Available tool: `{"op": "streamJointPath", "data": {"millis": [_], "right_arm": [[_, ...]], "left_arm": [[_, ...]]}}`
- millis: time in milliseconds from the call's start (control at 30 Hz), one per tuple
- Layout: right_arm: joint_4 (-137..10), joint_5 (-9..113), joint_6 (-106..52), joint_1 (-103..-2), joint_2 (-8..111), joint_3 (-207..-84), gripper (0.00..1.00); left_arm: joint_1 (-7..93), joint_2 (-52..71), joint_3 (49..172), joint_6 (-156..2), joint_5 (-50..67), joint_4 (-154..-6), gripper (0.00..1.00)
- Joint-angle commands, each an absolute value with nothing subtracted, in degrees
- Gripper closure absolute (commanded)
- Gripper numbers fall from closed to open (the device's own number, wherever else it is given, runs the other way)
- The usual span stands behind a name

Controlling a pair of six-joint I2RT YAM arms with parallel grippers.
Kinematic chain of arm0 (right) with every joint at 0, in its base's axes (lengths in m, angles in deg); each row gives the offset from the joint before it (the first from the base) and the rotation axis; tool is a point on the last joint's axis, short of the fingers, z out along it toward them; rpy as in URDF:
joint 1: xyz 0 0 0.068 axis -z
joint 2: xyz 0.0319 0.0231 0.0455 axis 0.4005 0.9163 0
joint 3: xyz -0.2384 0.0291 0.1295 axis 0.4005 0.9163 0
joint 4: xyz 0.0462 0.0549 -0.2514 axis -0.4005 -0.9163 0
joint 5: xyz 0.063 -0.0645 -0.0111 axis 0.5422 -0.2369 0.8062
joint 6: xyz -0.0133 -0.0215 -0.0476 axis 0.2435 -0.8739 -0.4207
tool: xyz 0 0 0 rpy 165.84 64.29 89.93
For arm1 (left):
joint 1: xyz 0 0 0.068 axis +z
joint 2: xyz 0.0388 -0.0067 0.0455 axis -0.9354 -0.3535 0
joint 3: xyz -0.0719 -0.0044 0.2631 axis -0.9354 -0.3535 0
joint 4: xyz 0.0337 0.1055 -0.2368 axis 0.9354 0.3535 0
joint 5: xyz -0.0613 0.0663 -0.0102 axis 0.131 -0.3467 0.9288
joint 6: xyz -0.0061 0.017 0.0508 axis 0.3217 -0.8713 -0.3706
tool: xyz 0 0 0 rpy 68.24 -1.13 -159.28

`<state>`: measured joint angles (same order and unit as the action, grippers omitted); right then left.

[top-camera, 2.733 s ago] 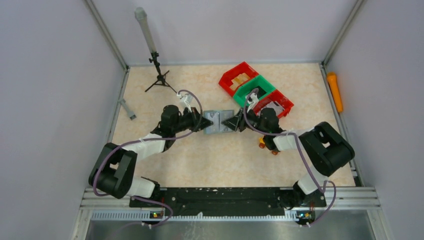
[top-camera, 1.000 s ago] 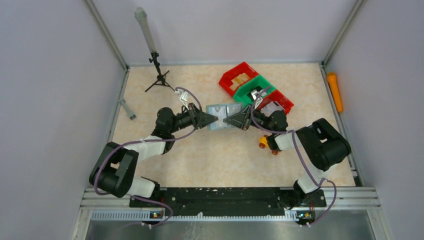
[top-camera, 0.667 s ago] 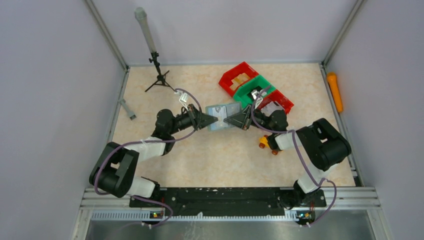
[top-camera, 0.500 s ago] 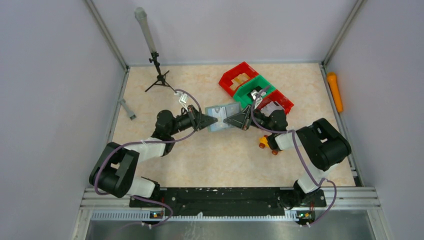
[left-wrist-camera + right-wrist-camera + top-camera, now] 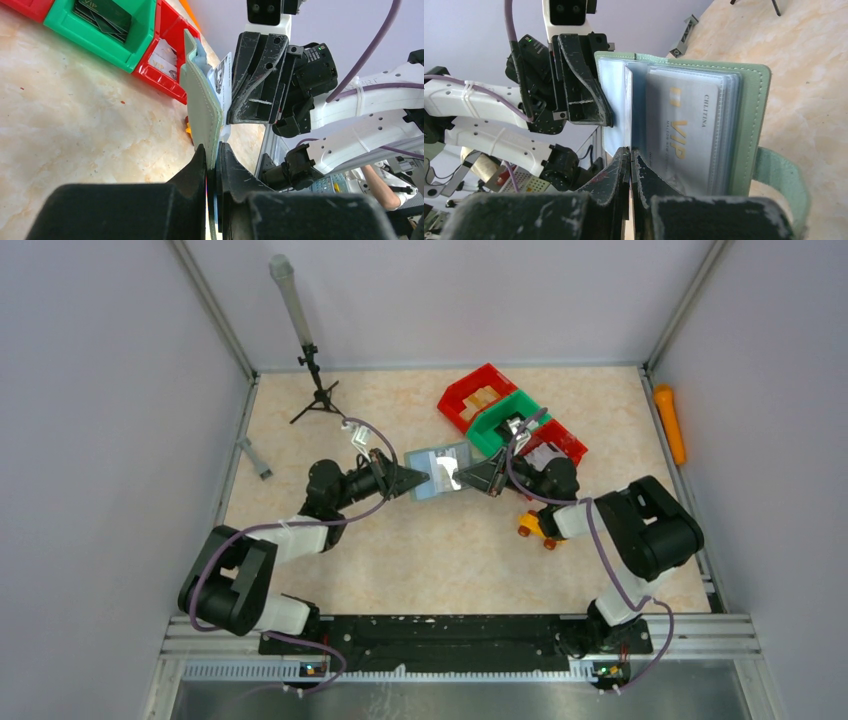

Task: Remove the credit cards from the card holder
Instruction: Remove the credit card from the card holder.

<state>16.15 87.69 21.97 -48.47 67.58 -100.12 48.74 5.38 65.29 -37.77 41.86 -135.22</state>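
Both end effectors pinch the opened card holder (image 5: 440, 470) above the counter (image 5: 400, 570).
The left end effector (image 5: 214, 152), nearly closed, clamps the holder's green cover edge on its 9 o'clock side. The right end effector (image 5: 630, 152), closed tight, nips a clear inner sleeve beside a VIP credit card (image 5: 684, 130) that sits in its pocket. A few seconds earlier the holder lay flat, lower down; now it stands spread between them. A green bin (image 5: 510, 418) sits beyond at 1 o'clock.
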Motion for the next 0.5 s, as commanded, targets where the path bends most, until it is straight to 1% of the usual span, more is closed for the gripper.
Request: {"op": "streamJointPath", "data": {"millis": [0,167,467], "right_arm": [[18.55,87.12,20.35,-48.52,67.25,-100.89,0.98],[16.3,85.96,19.52,-48.54,66.87,-100.77,1.0],[1.64,77.71,12.9,-47.18,61.8,-99.98,1.0]], "left_arm": [[48.58,5.68,65.76,-36.61,45.09,-141.57,1.0],[48.56,5.79,65.64,-37.14,44.16,-140.61,1.0],[48.64,10.38,66.42,-44.66,34.98,-123.82,1.0]]}}
